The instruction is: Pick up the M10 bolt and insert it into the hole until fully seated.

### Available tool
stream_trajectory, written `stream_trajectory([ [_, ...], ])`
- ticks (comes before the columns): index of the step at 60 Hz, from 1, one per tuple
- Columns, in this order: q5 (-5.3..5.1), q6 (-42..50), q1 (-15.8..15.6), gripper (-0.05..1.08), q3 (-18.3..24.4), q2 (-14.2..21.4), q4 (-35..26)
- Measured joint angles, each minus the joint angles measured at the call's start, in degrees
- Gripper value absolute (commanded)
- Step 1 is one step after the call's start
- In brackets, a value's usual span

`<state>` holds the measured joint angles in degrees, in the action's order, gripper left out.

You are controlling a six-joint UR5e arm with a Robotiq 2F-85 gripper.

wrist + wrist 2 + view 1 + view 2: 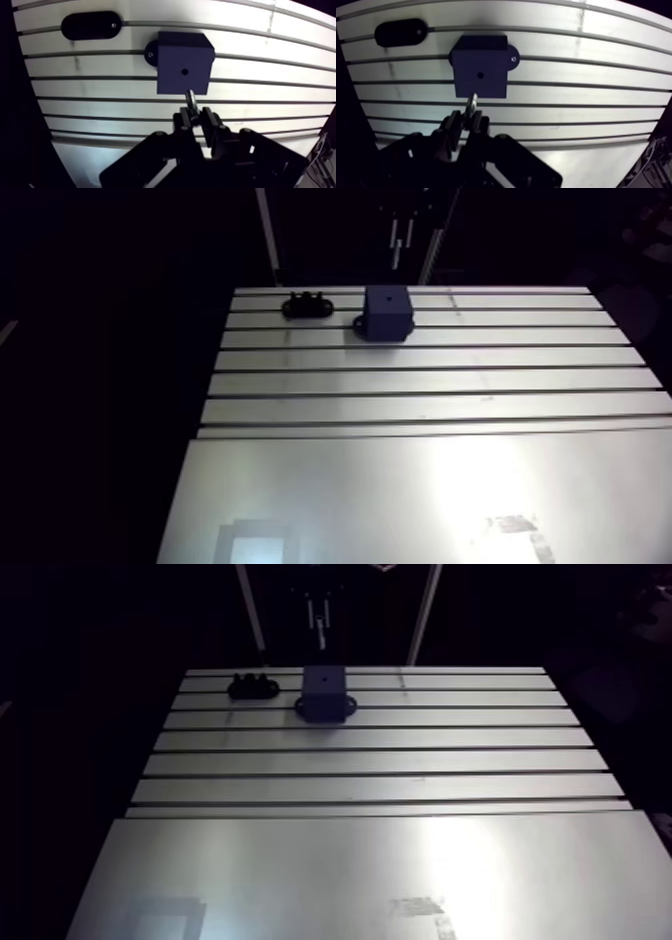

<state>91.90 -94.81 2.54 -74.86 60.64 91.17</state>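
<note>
A dark blue block (172, 60) stands on the slotted table (100, 105), with a small round hole (184, 72) in its top face. In the wrist view my gripper (196, 114) is shut on the M10 bolt (191, 98). The metal bolt sticks out past the fingertips. Its tip is over the block's near edge, short of the hole. In the arm view the block (388, 313) sits near the table's far edge. The gripper hangs dim above and behind it.
A black oval holder (91, 25) lies on the table beside the block, toward the far edge; the arm view shows this holder (307, 306) left of the block. A smooth plate (420, 488) covers the near half of the table.
</note>
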Motion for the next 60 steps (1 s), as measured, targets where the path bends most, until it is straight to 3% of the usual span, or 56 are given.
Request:
stream_trajectory([
  [19,0.07,-0.1,0.0,1.08,-1.4,-0.2,3.2],
  [60,0.00,0.3,-0.1,1.08,-2.7,-0.4,3.8],
])
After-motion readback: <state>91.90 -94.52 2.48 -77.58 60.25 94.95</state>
